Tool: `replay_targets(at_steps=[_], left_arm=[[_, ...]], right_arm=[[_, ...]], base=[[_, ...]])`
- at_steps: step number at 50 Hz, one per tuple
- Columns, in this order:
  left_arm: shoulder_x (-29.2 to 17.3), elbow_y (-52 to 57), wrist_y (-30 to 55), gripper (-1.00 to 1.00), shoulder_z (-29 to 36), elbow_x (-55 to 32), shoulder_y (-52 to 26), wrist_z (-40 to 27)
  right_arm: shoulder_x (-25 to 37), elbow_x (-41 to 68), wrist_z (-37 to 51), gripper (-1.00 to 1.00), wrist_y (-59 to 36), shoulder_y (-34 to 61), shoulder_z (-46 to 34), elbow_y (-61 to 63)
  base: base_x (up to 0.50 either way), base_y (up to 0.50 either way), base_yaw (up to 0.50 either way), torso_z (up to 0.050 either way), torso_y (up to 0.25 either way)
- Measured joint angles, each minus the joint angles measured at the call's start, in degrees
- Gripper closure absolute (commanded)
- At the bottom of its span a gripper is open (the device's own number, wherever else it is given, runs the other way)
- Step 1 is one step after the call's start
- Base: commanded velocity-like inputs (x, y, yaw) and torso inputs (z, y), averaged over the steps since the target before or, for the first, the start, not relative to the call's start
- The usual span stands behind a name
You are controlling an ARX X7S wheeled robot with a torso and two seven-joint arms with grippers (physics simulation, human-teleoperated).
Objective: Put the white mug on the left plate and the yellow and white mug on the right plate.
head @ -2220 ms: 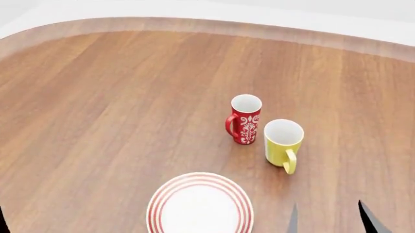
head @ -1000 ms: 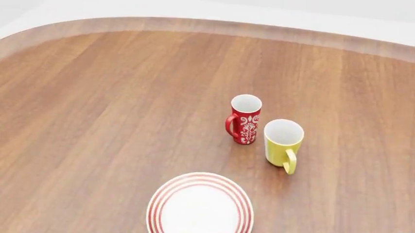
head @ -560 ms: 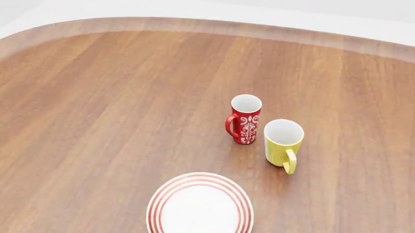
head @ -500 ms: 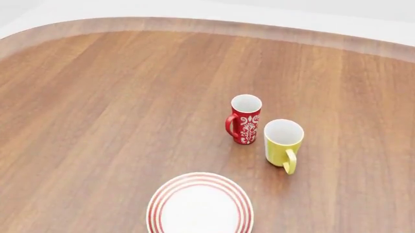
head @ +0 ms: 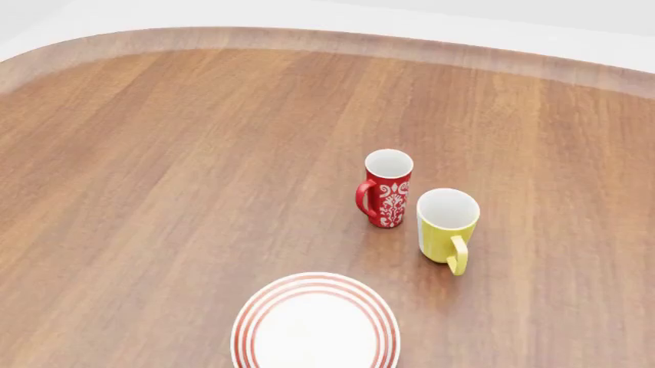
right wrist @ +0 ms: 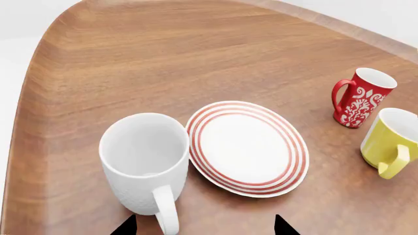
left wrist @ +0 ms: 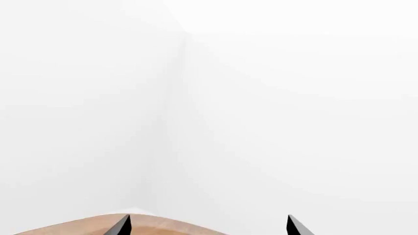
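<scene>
The white mug (right wrist: 145, 161) stands upright on the wooden table, just beside a red-ringed white plate (right wrist: 247, 147). That plate also shows in the head view (head: 315, 326) at the near edge. I see only one plate; the other is out of view. The yellow and white mug (head: 447, 226) stands beyond the plate to the right, handle toward me, and also shows in the right wrist view (right wrist: 392, 142). My right gripper (right wrist: 203, 227) is open and empty, just short of the white mug's handle. My left gripper (left wrist: 207, 227) is open and empty, facing white walls.
A red mug with a white pattern (head: 387, 188) stands just left of and behind the yellow mug, and shows in the right wrist view (right wrist: 360, 98). The table's curved far edge (head: 327, 38) runs across the back. Neither gripper shows in the head view.
Two dark fingertips at the lower right of the head view 2.2 s ago have left that view. The mugs and plate have not moved.
</scene>
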State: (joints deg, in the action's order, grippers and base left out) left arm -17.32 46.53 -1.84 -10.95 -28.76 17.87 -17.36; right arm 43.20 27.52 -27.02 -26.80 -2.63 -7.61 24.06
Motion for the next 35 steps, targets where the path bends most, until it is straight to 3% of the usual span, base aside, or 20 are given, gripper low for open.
replay_targets(at_steps=[35], left_arm=[[-0.8,0.2,-0.5,-1.0,0.3,0.0,0.1,-0.8]], right_arm=[[-4.7,-4.8,-4.2,-1.0,-0.8,8.4,-10.3,-10.7]], base=[[0.0,0.0,0.0,0.0,0.0]])
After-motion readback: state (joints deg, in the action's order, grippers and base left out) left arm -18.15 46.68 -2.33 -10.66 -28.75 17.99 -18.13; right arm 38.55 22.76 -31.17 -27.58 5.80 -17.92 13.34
